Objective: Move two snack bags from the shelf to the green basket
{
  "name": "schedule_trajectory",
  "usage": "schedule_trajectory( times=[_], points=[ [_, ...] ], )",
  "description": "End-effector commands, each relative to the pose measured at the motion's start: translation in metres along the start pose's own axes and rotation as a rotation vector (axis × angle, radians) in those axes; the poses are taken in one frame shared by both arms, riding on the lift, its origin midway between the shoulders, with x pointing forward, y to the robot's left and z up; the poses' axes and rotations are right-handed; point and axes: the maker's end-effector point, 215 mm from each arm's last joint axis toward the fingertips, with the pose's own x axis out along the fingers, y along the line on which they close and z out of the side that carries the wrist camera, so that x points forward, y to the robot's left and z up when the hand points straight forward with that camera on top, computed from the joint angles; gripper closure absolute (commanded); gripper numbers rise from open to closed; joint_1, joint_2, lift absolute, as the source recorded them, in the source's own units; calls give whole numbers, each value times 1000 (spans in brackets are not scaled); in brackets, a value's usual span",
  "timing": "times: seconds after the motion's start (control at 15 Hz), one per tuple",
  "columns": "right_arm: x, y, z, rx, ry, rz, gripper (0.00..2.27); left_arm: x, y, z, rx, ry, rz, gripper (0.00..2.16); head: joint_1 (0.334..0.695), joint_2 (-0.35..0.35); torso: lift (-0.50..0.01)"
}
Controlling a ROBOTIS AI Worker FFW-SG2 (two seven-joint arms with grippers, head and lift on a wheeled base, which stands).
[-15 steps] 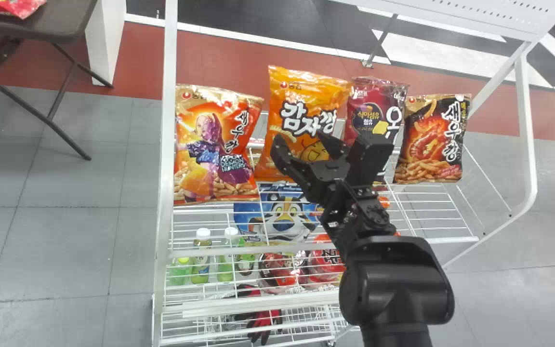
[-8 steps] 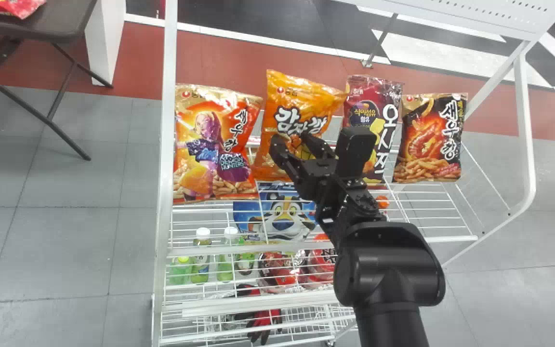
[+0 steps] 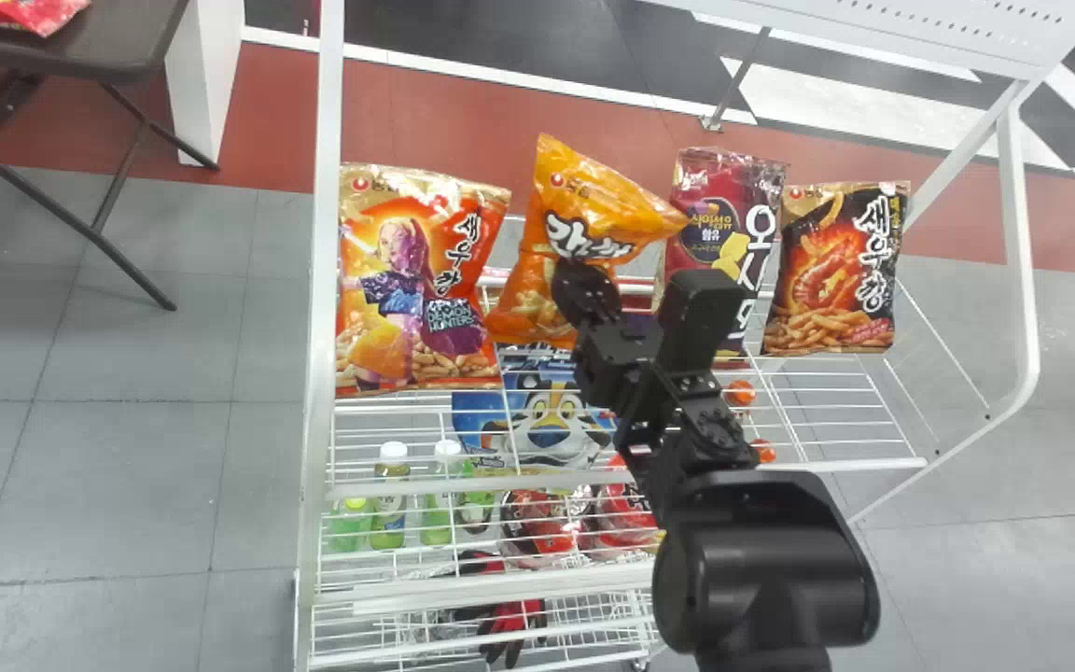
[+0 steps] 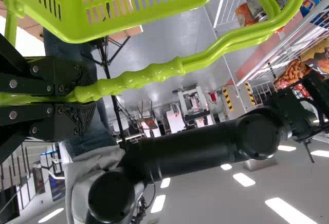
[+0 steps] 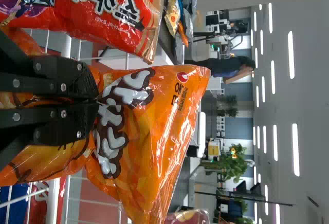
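– Gripping anything w/ R hand [image 3: 575, 282]?

– Yes, in head view, just right of ctr. Closed firmly round the middle of orange snack bag [image 3: 593, 201], w/ upper half puffed out above the pinch & one top corner slanting toward maroon snack bag [image 3: 705, 191]. Same grip in R wrist view, w/ R hand [image 5: 95, 100] squeezing creases into the film.

– And L hand [image 4: 85, 98]?

– Also closed, in L wrist view, clamped on green handle [image 4: 136, 78] of green basket [image 4: 77, 35]. Near R wrist view's orange pack: red-orange snack bag [image 5: 105, 34].

– Orange bag where, exactly?

– At top tier of white wire shelf [image 3: 463, 487], btwn red-orange bag on left & maroon one on right. Can't tell if touching the wires. At far right of same row, black snack bag [image 3: 841, 271], just beside maroon.

– Anything lower?

– Yep. Blue pack w/ cartoon tiger [image 3: 551, 425], green-tinted bottles w/ white caps [image 3: 390, 509], red-&-black gloves [image 3: 511, 621] near bottom.

– Off to the side?

– Up in head view's left corner, dark worktop [image 3: 80, 49] w/ red pack [image 3: 24, 11] on it.
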Motion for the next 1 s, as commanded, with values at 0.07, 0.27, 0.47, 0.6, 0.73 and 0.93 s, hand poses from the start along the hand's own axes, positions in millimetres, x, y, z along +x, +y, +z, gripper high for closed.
schedule_trajectory(
  times=[0.07, 0.27, 0.47, 0.6, 0.73, 0.93],
  points=[
    [-31, 0, 33, 1, -57, 4, 2253, -2, 1, 4, 4, -12, 2, 2148, 695, -350, -16],
    [-71, 14, 54, 18, -38, 51, 2253, -5, 8, 15, 18, -15, 25, 2148, 695, -350, -16],
    [-116, 23, 47, 46, 97, 105, 2253, -3, 16, 28, 31, -8, 57, 2148, 695, -350, -16],
    [-147, 20, 37, 92, 185, 127, 2253, -1, 17, 29, 12, 6, 62, 2148, 695, -350, -16],
    [-179, 18, 23, 140, 279, 153, 2253, 4, 17, 35, 17, 16, 67, 2148, 695, -350, -16],
    [-225, 35, -9, 262, 463, 226, 2253, 11, 17, 45, 49, 20, 77, 2148, 695, -350, -16]
  ],
)
